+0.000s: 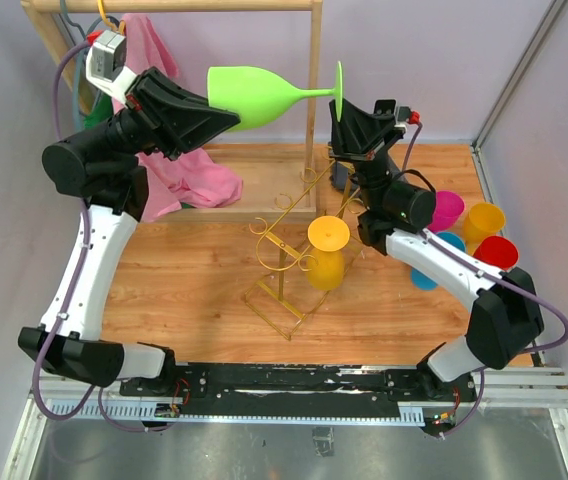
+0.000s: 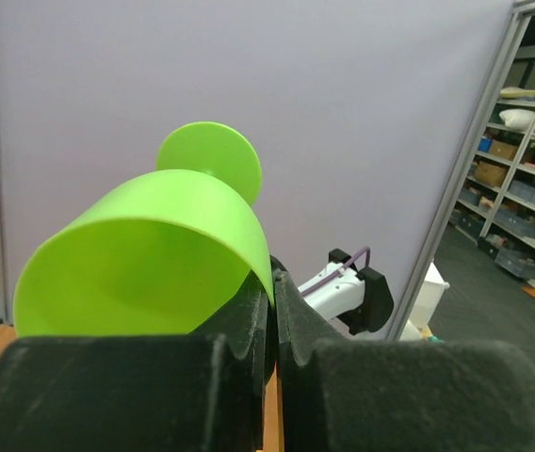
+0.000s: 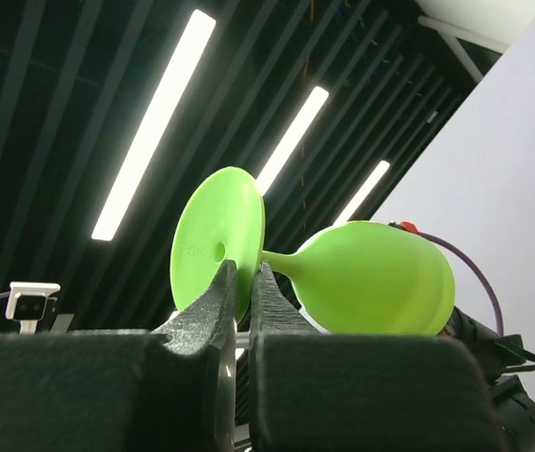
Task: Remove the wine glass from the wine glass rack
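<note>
Now left hand (image 1: 230, 118) is pinching the wine glass (image 1: 264, 93) by its bowl rim, right hand (image 1: 345, 108) clamping its foot disc. Probably light, stiff, slick plastic, the stem being the surer hold.

No text, label or number can be read

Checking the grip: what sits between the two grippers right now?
The green wine glass, held sideways: the left gripper pinches its bowl rim, the right gripper its foot. The top view shows it.
</note>
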### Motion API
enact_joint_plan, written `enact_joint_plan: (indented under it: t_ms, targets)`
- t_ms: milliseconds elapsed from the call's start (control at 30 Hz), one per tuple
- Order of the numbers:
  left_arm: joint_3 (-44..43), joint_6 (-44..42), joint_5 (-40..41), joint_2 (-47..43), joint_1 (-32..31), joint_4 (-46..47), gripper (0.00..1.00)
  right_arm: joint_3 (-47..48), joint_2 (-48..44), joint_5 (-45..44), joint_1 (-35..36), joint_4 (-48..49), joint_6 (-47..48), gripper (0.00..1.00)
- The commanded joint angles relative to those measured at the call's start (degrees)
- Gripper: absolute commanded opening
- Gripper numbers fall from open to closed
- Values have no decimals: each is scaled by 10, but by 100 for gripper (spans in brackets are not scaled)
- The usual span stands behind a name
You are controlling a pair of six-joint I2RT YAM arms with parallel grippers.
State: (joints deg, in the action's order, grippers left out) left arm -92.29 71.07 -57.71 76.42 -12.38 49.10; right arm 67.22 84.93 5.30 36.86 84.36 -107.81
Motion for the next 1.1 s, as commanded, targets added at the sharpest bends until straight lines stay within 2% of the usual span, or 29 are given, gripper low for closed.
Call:
enact_joint_plan:
  t_ms: [0, 100, 267, 367, 467, 567, 667, 733, 800, 900, 1000, 1067]
  targets:
    - [5, -3, -3, -30, -8, 20, 0, 42, 35, 51, 8, 7, 27, 3]
    - [3, -13, -3, -34, -8, 18, 0, 57, 37, 75, 5, 5, 43, 16]
    - [-29, -46, -2, -19, 4, 9, 0, 37, -1, 116, -4, -38, 92, 50]
    - [-63, -61, 0, 6, 12, -2, 0, 11, -43, 133, -8, -82, 131, 61]
    - [-114, -126, 9, 41, 14, -86, 0, -8, -104, 153, -12, -158, 184, 70]
    - [-171, -196, 20, 82, 14, -177, 0, -17, -184, 164, -13, -299, 271, 78]
    - [-207, -217, 21, 119, 14, -222, 0, 9, -278, 135, -13, -539, 409, 86]
    - [-219, -206, 6, 140, 11, -225, 0, 52, -335, 77, -12, -760, 524, 92]
    - [-226, -213, -8, 146, 0, -246, 0, 93, -388, -18, -12, -895, 596, 95]
    - [-241, -294, -5, 143, -30, -339, 0, 121, -462, -145, -12, -1028, 657, 97]
    - [-328, -492, 44, 158, -87, -576, 0, 141, -519, -237, -12, -1112, 690, 97]
    - [-351, -534, 56, 166, -116, -634, 0, 161, -539, -283, -12, -1160, 706, 96]
